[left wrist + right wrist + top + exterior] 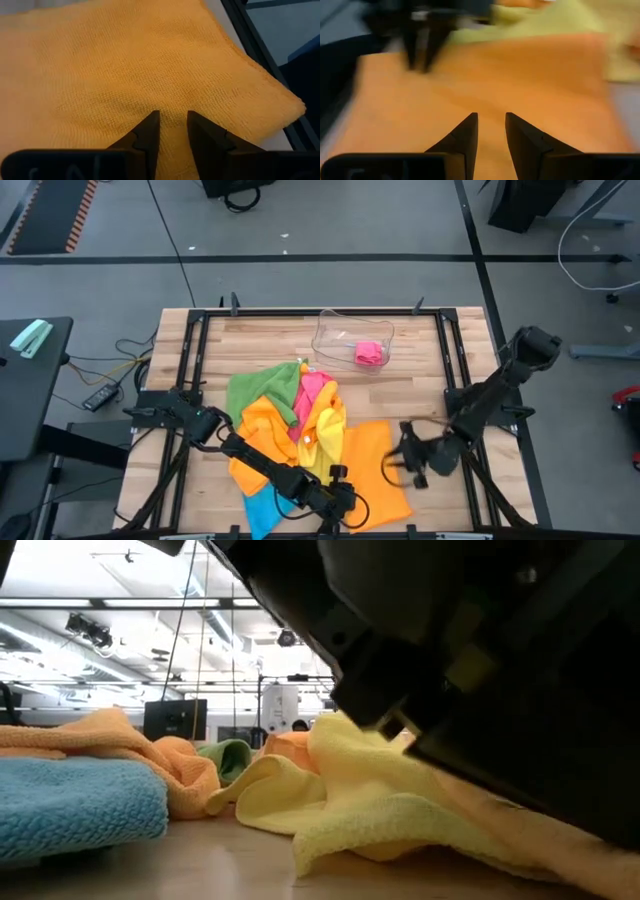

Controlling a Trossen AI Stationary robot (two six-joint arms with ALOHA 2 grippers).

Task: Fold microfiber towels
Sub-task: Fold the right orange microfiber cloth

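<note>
Left tool (172, 122) and right tool (491, 122) narrowly parted.

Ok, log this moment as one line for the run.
stage: fold begins | left gripper: on orange towel near edge | right gripper: over same towel | tray: pink towel inside

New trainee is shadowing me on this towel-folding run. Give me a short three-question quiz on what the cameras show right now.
1. True or false: the clear plastic tray holds a pink towel.
2. Which towel do both grippers sit over? A) green B) orange C) blue
3. Fill in: the blue towel lies at the table's ____ edge, beside the left arm.

Key:
1. True; it lies folded in the tray, apart from the pile.
2. B; the left gripper and right gripper both point their narrowly parted fingers at the flat orange towel.
3. Near (front) edge.
</note>
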